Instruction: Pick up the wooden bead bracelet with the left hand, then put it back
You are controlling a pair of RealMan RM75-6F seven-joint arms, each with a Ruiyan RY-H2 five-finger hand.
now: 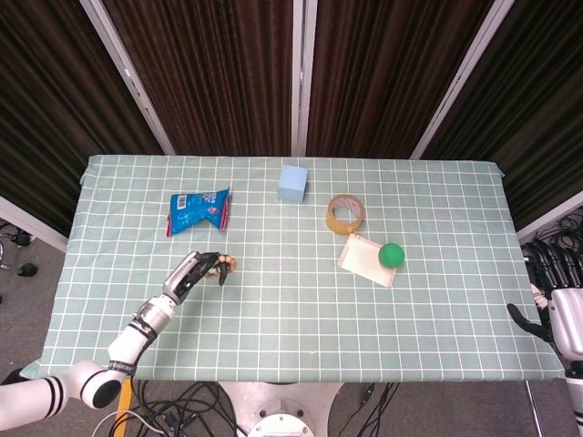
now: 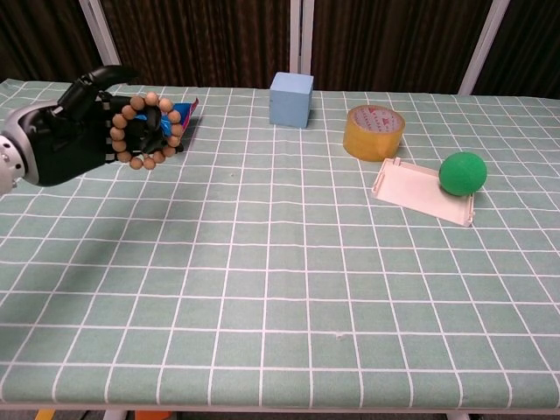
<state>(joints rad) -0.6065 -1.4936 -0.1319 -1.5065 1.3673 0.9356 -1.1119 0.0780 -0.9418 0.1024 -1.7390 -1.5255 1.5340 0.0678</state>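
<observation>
The wooden bead bracelet [image 2: 149, 131] is a ring of tan beads, looped over the fingers of my black left hand [image 2: 63, 140]. The hand holds it in the air above the table's left side, its fingers curled through the ring. From the head view the left hand [image 1: 194, 271] shows from above, and only a few beads of the bracelet [image 1: 225, 264] peek out at the fingertips. My right hand [image 1: 557, 305] hangs off the table's right edge with fingers apart and holds nothing.
A blue snack bag [image 1: 198, 210] lies just behind the left hand. A light blue cube [image 1: 292, 182], a roll of tan tape [image 1: 345, 213], and a white tray [image 1: 363, 262] with a green ball [image 1: 391, 255] on it stand toward the middle and right.
</observation>
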